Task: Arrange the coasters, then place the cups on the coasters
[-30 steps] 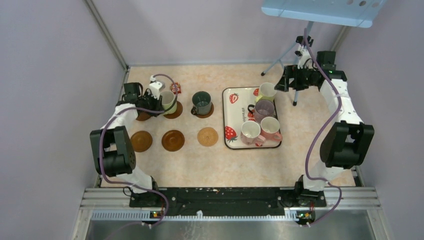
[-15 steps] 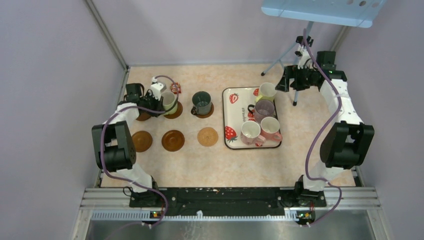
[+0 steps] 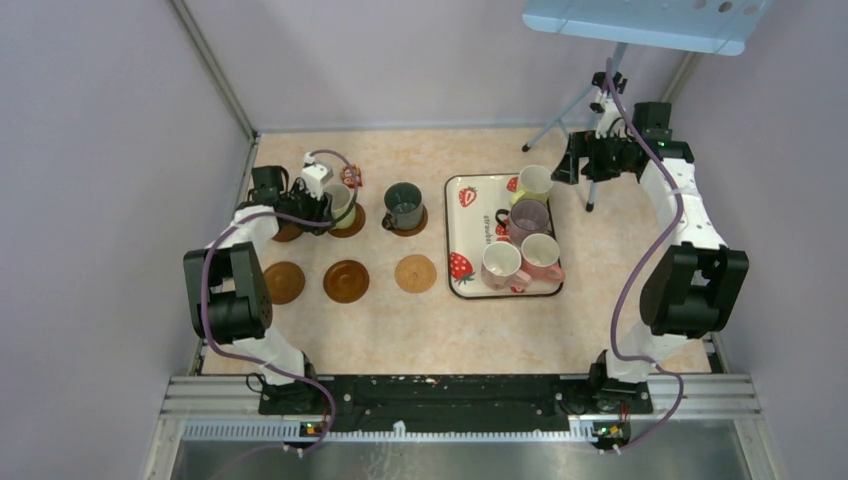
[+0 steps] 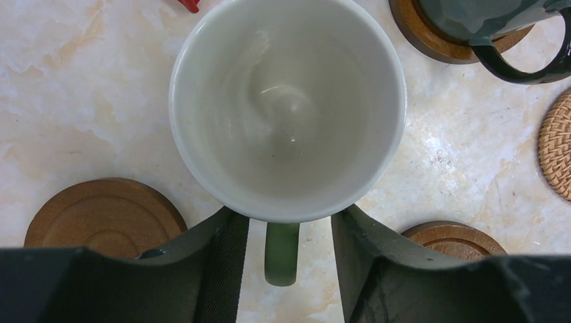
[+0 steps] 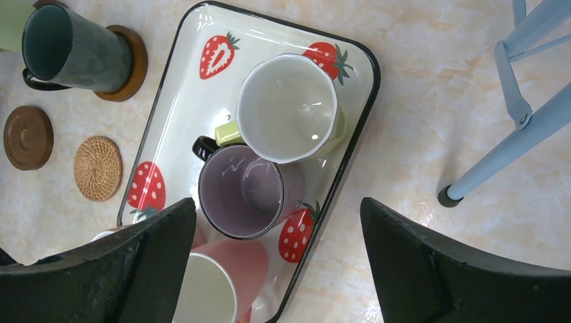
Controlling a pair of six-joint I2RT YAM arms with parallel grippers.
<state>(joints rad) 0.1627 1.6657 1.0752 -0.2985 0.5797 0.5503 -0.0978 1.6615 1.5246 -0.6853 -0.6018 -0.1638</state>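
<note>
A light yellow-green cup [image 4: 288, 108] stands on the dark brown coaster [image 3: 349, 222] in the middle of the back row. My left gripper [image 4: 288, 212] is open, one finger on each side of the cup's green handle [image 4: 281, 252] with a gap on both sides. The dark green cup [image 3: 404, 205] sits on the coaster beside it. Bare coasters lie at the front left [image 3: 283, 282], front middle [image 3: 346, 281] and, in tan, front right [image 3: 415, 273]. My right gripper [image 5: 277, 202] hangs open above the tray's cups: yellow-green [image 5: 289, 108], purple [image 5: 242, 192] and two pink [image 5: 236, 269] ones.
The strawberry-print tray [image 3: 470, 240] lies right of the coasters. A small red packet [image 4: 190, 4] sits just behind the yellow-green cup. A blue tripod leg [image 5: 512, 161] stands on the table to the right of the tray. Another brown coaster [image 4: 101, 212] lies under my left gripper.
My left jaws have parted and let go of the yellow-green cup's handle; the cup now stands on its coaster. The right arm has not moved.
</note>
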